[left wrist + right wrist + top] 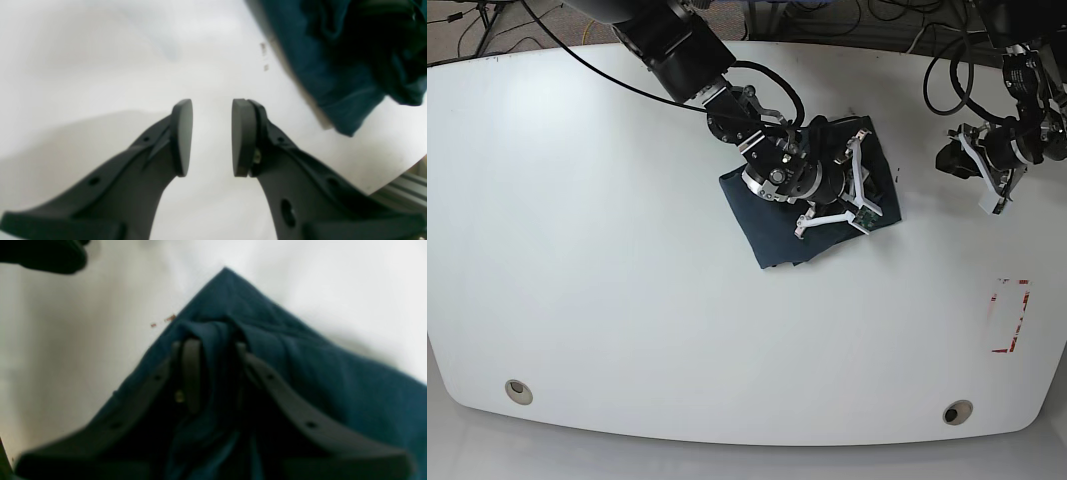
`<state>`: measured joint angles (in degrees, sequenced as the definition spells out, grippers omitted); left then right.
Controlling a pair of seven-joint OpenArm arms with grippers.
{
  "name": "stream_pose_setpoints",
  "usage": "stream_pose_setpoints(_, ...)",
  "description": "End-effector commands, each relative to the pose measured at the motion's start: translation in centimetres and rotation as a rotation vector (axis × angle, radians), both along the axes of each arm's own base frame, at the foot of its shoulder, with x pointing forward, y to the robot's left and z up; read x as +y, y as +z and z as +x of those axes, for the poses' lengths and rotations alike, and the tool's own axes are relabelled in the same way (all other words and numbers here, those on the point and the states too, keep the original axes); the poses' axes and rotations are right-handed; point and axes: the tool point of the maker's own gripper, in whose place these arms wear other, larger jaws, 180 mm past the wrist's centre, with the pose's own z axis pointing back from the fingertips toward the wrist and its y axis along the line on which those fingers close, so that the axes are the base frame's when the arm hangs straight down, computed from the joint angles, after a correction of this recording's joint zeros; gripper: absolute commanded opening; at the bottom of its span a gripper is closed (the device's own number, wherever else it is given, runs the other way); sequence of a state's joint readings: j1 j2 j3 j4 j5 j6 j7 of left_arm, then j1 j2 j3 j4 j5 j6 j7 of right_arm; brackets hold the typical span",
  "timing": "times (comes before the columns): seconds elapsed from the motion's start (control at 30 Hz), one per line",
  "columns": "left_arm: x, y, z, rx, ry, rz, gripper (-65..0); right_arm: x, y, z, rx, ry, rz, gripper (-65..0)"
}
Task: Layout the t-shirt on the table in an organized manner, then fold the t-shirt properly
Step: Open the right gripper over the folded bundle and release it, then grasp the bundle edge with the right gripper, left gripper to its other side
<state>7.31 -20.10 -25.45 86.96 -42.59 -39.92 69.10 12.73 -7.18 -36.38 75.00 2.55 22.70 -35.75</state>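
The white worktop (627,300) fills nearly the whole base view; its curved edge is seen along the bottom. Two round grommet holes are noted near that edge, one at lower left (518,391) and one at lower right (957,412). A red-outlined rectangle mark (1010,316) lies at right of centre.

The t-shirt (772,225), dark navy, is bunched into a compact, roughly folded heap in the upper middle of the base frame, resting on the worktop. In the right wrist view one corner of it (227,290) is seen pointing to the top of the frame, with small reddish specks (166,320) on the white surface just beside its left edge.

The right claw (213,350) is seen closing over a raised fold of the t-shirt, cloth being gathered between the two pads.

The left claw (212,136) is held at the upper right of the base view, well apart from the heap. Its jaws are parted with only bare worktop seen between them; nothing is grasped. An edge of the t-shirt is visible at the upper right of the left wrist frame.
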Motion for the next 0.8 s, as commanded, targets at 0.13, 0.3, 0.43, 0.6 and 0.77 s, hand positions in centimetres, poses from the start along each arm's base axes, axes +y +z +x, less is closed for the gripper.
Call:
stream_pose_setpoints(0.13, 0.3, 1.2, 0.9, -0.045, -0.001, 0.000, -46.1, 1.4, 4.3, 1.5, -0.092, 0.004, 0.090, -59.9)
stream_pose_setpoints(0.3, 0.4, 1.2, 0.9, -0.045, -0.001, 0.001, -46.1, 1.9, 6.5, 1.8, -0.134, 0.004, 0.133, -60.2)
stream_pose_setpoints(0.43, 0.4, 1.2, 0.9, -0.045, -0.001, 0.001, -46.1, 1.9, 8.0, 2.3, -0.157, -0.027, 0.155, -60.4)
stream_pose_setpoints(0.6, 0.4, 1.2, 0.9, -0.044, -0.001, 0.001, -46.1, 1.8, 10.0, 3.1, -0.190, -0.054, 0.160, -60.4)
stream_pose_setpoints(0.77, -0.4, 0.8, 0.8, -0.033, -0.027, -0.002, -46.1, 1.8, 11.2, 3.3, -0.212, -0.056, 0.167, -60.4)
